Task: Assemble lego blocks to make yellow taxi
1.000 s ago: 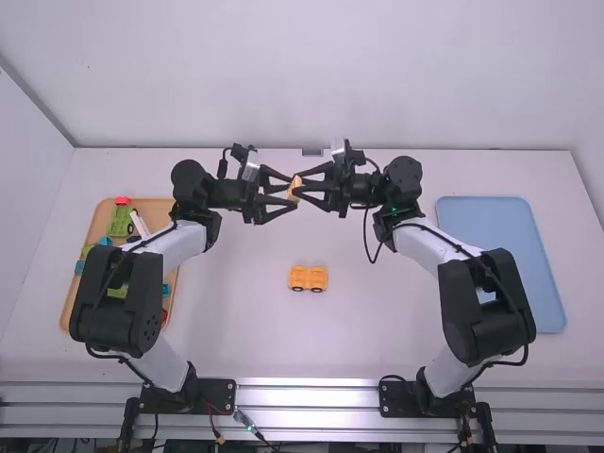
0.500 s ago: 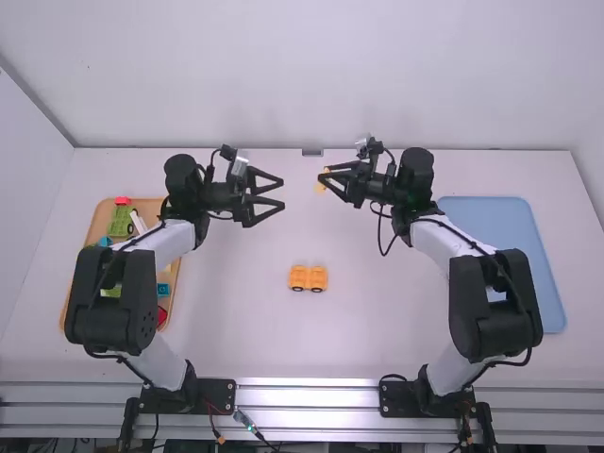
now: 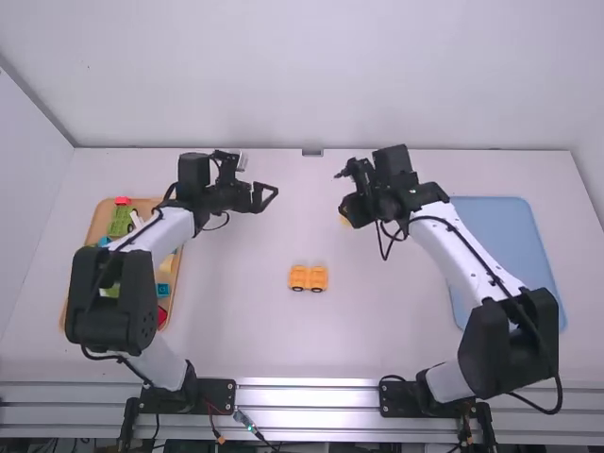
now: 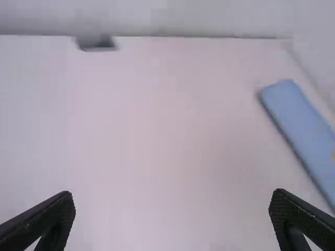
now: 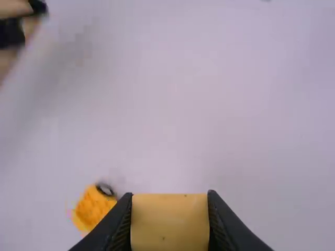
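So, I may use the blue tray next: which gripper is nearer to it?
Right. The right gripper, holding a yellow block, is left of the blue tray; the left gripper is open and farther left.

Left arm (image 3: 162, 229) and right arm (image 3: 462, 257): smooth white links, bulky black joint housings (image 3: 111, 297) with rounded edges. Black cables (image 3: 559, 382) run outside the links, looping loosely near the joints. Rectangular black base plates (image 3: 216, 397) carry small round fastener marks. Left gripper (image 3: 275, 190) and right gripper (image 3: 354, 208): black; left one's fingers (image 4: 306, 214) tapered, finely textured
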`<state>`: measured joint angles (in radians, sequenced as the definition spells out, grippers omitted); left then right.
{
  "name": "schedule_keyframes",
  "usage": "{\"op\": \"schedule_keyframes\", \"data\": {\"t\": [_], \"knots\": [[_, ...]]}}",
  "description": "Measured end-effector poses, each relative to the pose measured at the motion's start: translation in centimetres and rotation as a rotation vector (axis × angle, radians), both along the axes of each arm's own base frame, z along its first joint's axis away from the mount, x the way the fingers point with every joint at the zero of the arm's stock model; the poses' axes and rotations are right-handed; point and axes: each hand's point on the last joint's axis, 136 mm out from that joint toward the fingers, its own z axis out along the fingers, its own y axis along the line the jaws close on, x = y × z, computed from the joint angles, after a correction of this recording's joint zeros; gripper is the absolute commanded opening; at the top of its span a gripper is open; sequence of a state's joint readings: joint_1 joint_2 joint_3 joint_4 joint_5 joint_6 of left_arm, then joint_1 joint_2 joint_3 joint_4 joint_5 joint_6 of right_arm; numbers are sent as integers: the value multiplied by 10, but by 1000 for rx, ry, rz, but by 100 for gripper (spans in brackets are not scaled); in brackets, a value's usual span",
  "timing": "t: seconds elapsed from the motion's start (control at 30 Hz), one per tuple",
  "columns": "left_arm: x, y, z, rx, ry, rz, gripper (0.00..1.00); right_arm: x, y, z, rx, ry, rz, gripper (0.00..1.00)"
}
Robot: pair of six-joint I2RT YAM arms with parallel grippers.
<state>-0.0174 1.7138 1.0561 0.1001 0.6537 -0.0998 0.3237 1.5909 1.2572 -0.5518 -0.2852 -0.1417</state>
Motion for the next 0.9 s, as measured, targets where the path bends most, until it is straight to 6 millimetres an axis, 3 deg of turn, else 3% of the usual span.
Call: {"op": "schedule_keyframes", "data": {"t": [0.1,0.17,0.37,0.53,0.73,0.9], "knots": [[7,15,1,97,34,55,99,-26,-8,-20,-168,72,58,7],[9,25,5,173,59,80,99,-42,-13,-45,-300,137,122,6],[18,43,17,283,49,137,99,-63,-32,-95,-488,290,262,0],[19,51,16,326,47,161,99,-71,-29,-122,-524,361,316,0],[22,53,18,335,33,175,99,-80,-26,-155,-509,490,235,0],[23,53,18,336,30,175,99,-82,-26,-171,-479,582,15,0]]}}
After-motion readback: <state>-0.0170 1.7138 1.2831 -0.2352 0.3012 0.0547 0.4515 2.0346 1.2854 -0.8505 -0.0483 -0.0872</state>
